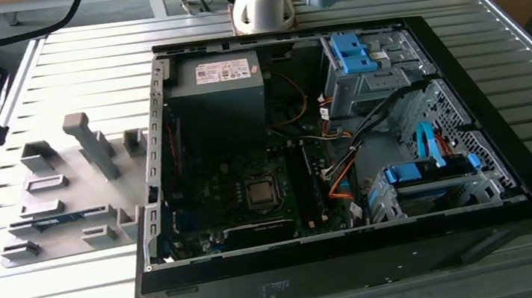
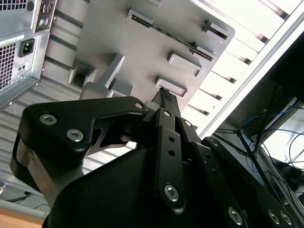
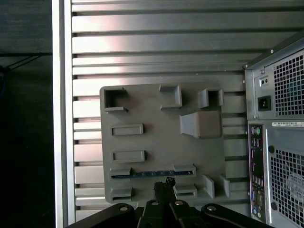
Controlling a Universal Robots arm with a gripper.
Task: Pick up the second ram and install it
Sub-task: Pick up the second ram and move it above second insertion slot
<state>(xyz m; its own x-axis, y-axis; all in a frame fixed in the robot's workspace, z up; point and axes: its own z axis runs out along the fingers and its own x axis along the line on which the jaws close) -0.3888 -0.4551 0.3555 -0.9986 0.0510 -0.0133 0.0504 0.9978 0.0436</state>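
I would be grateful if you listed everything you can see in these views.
ram: one, blue-green, on edge between blocks of the holder
holder: one, grey, on the table at the exterior view's left of the case
case: one, black, open, on the table
power supply: one, dark, inside the case
drive cages: two, grey with blue latches, inside the case at the exterior view's right
cables: several, orange and black, between the cages
table: one, silver, slatted
arm: one, grey base at the table's far edge
pincer: one, black, shut, pointing at the holder near the ram
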